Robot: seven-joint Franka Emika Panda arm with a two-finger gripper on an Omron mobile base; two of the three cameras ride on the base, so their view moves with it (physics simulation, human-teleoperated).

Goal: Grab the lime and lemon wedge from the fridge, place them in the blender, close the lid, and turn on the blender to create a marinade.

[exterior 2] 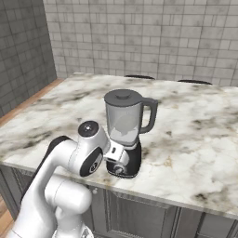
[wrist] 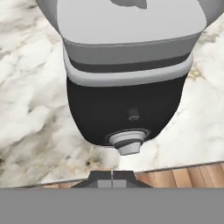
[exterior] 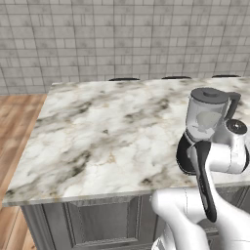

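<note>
Marbled white-and-brown stone worktop [exterior 2: 195, 139] carries the black-based blender [exterior 2: 123, 160] with its clear tapered jar near the front edge, dark grey round lid [exterior 2: 122, 97] already on. Closed empty, the gripper [wrist: 112, 178] sits just short of the silver knob [wrist: 127, 143]. Risk: pressing off-centre could slide past the knob or shove the blender back.

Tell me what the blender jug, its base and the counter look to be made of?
Blender jar: clear, grey-tinted glass or plastic; the counter shows through it. Blender base: glossy black plastic, probably, with a silvery metal-look knob. Counter: polished marble-look stone, white with grey-brown veins. All rendered, so only appearances.
</note>
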